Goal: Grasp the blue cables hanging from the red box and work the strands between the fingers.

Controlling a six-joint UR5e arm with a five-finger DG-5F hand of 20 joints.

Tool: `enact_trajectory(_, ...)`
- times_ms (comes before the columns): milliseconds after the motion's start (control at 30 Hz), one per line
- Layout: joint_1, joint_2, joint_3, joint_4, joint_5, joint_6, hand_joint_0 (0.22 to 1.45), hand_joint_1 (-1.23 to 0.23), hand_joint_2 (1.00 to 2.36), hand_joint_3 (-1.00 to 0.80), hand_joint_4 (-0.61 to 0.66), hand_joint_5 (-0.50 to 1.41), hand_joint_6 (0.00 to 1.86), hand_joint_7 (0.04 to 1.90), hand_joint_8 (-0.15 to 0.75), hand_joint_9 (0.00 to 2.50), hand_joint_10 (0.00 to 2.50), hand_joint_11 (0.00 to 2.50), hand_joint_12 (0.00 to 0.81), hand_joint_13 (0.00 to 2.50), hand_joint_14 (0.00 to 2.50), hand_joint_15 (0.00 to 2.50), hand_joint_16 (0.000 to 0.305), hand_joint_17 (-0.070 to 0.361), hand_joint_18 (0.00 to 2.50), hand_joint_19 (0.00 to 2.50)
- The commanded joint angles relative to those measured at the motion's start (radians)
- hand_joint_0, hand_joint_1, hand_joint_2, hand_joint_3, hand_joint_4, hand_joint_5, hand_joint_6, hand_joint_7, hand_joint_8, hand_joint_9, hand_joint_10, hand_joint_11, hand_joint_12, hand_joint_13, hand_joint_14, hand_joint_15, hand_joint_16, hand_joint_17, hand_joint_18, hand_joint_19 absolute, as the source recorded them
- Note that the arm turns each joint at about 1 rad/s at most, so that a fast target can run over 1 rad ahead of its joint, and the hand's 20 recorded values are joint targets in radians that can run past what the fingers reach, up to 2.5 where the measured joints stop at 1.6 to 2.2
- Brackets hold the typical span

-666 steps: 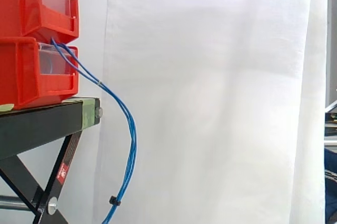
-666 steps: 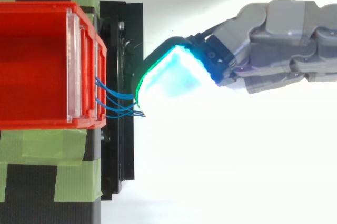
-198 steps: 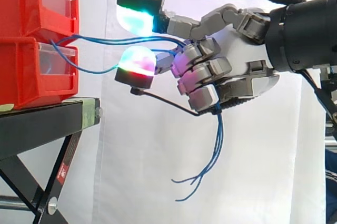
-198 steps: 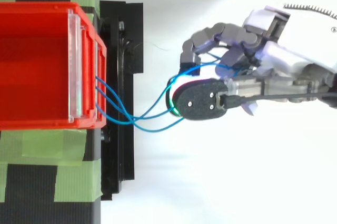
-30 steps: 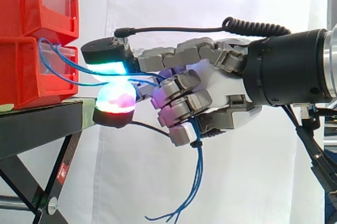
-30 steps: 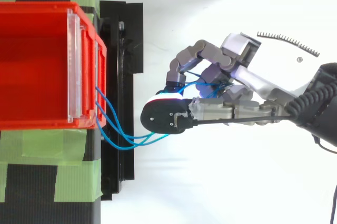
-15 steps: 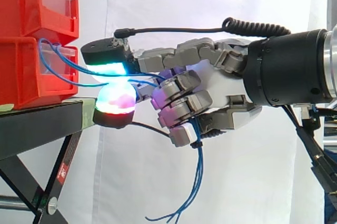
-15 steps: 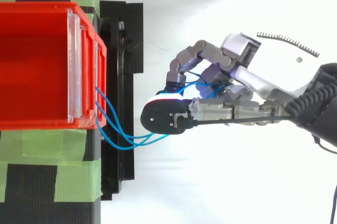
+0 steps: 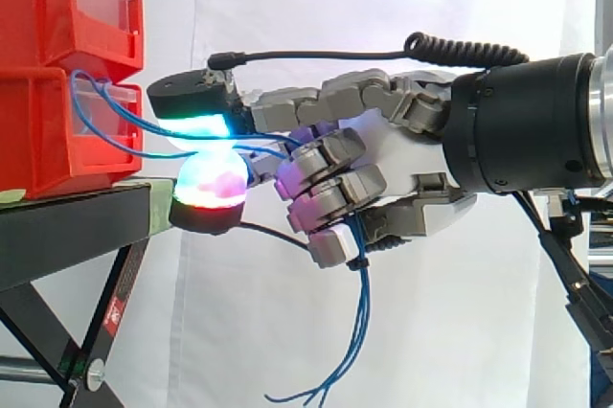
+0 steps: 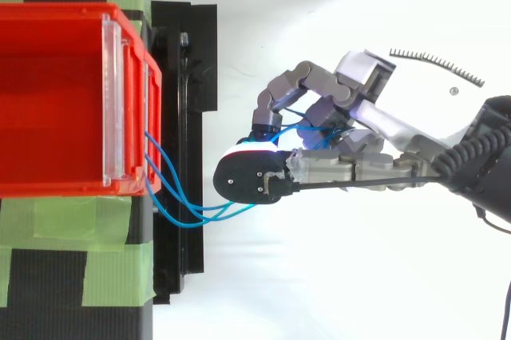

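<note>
Right of the red box (image 9: 57, 140), we see the hand (image 9: 402, 173), fingers (image 9: 326, 154) curled round the blue cables (image 9: 361, 317). We judge the working step underway; next, rub strands between fingers.

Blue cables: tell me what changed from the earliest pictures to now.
The hand came in, closed on the blue cables that hung loose, and shifted toward the red bins; the ends now dangle below its curled fingers. Bins and stand stayed put.

robot hand (image 9: 402, 170) curled round blue cables (image 9: 361, 312), seemingly pinched; red bins (image 9: 57, 130) beside
</note>
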Motion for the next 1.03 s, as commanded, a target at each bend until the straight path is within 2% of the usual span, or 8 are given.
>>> enact_trajectory(0,0.0,0.0,0.0,0.001,0.0,0.0,1.14,-0.71,1.0,0.32,0.25,-0.16,1.77,0.98,0.428,1.2,2.5,2.5,0.544,1.59,2.5,1.63,0.063,0.141,1.83,0.95)
enact_trajectory(1000,0.0,0.0,0.0,-0.001,0.0,0.0,1.14,-0.7,1.0,0.32,0.25,-0.16,1.77,0.99,0.428,1.2,2.5,2.5,0.544,1.59,2.5,1.63,0.063,0.141,1.83,0.95)
